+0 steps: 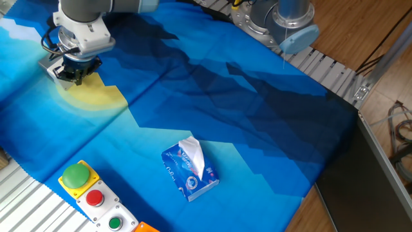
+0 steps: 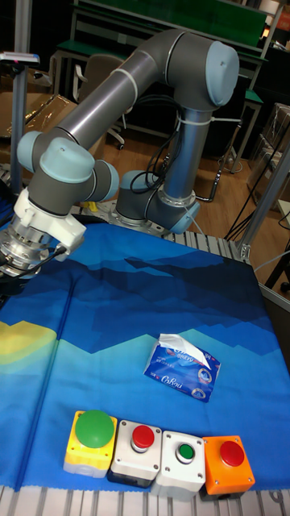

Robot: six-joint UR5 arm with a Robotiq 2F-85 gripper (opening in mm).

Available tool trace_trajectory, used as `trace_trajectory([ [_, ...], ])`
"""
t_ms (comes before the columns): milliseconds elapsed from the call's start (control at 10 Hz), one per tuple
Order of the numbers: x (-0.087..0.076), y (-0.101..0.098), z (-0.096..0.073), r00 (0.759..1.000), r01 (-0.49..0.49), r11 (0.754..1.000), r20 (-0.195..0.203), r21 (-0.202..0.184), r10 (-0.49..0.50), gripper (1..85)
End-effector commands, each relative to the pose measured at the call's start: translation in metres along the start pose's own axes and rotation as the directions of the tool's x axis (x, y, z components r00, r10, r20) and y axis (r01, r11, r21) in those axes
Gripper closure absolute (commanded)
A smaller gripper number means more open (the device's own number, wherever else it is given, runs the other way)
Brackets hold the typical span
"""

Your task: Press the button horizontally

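The gripper point(image 1: 76, 72) hangs at the far left corner of the table, pointed down onto a small light-grey box point(image 1: 53, 69) that sits on the yellow patch of the blue cloth point(image 1: 244, 122). The dark fingers overlap the right side of the box in the fixed view; whether they are apart, together or touching the box cannot be told from either view. The button itself, set in one face of that box, is not visible: the gripper and the white wrist flange point(image 1: 82, 35) cover most of the box. In the tall fixed view the gripper point(image 2: 10, 270) is cut off at the left edge of the picture, and the grey arm point(image 2: 145, 72) arches back to its base point(image 2: 165, 210) at the far side of the table. Near the middle of the cloth lies a blue tissue pack point(image 1: 189, 170) with a white tissue sticking up, well apart from the gripper. Along the near edge stands a row of button panels: yellow panel with green dome point(image 2: 93, 439), white panel with red button point(image 2: 141, 450), white panel with green button point(image 2: 184, 461), orange panel with red button point(image 2: 228, 466).
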State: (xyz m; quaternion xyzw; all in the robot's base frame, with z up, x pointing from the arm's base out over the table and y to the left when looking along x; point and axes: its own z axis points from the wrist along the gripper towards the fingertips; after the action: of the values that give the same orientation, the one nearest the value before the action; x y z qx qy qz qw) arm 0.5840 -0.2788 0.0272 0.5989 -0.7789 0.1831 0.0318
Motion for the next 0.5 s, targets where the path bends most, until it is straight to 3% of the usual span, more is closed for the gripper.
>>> trace_trajectory([
  [0, 0.0018, -0.0004, -0.0003, 1.000, -0.012, 1.000, 0.005, -0.001, 0.012, 84.7],
  [400, 0.0057, -0.0023, 0.0004, 1.000, -0.010, 1.000, -0.001, 0.004, 0.010, 84.7],
])
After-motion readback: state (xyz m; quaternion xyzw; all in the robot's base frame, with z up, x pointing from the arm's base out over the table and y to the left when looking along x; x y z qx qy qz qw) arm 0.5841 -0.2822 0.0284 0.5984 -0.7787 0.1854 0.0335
